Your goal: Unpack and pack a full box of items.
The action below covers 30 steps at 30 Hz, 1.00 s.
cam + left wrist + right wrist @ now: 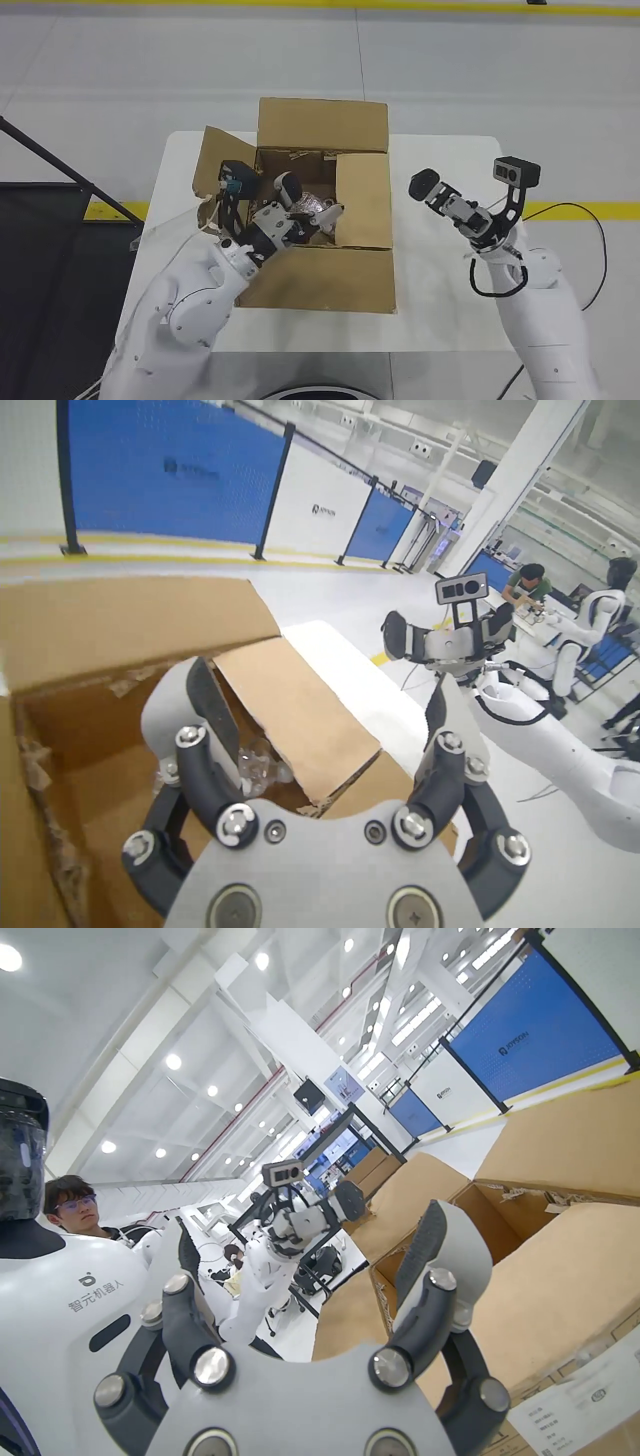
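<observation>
An open cardboard box [365, 200] stands in the middle of the white table [440, 300], all but one of its flaps folded outward. My left gripper [305, 205] hangs over the box opening, open [320, 685], with nothing between its fingers. Below it, on the box floor, lies a crumpled clear plastic item [257, 762], close to one finger [210, 710]. My right gripper [428, 187] is held in the air to the right of the box, apart from it. It is open [307, 1223] and empty. The box [550, 1248] lies beyond it. Most of the box's inside is hidden.
The right-hand flap [362, 198] lies across part of the box opening. Bare table lies to the right of the box, under the right arm, with a narrower strip along its front edge [330, 340]. The floor around has yellow lines.
</observation>
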Available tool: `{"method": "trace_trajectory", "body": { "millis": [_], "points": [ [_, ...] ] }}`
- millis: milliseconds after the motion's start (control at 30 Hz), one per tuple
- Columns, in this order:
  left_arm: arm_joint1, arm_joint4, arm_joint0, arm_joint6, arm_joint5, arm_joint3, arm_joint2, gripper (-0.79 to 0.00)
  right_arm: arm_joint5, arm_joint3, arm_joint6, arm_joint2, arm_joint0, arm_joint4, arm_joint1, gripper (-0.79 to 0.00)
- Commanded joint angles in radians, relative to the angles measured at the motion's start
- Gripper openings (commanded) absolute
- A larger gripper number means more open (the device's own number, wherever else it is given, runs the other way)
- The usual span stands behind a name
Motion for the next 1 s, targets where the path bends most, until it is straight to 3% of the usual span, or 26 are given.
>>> {"method": "trace_trajectory", "body": {
  "millis": [0,167,567,967],
  "points": [
    [-0.003,-0.030,-0.038,-0.044,0.055,0.040,0.017,0.000,-0.018,-0.013,-0.018,0.024,-0.031,0.032,0.010,0.000],
    [-0.012,-0.069,-0.087,-0.082,0.170,0.104,0.048,0.000,-0.034,-0.032,-0.034,0.064,-0.094,0.094,0.035,0.000],
    [-0.014,-0.104,-0.084,-0.084,0.155,0.110,0.052,0.000,-0.034,-0.032,-0.034,0.064,-0.094,0.094,0.035,0.000],
    [-0.027,-0.358,-0.247,-0.297,0.221,0.331,0.085,0.000,-0.034,-0.032,-0.034,0.064,-0.094,0.094,0.035,0.000]
  ]
}}
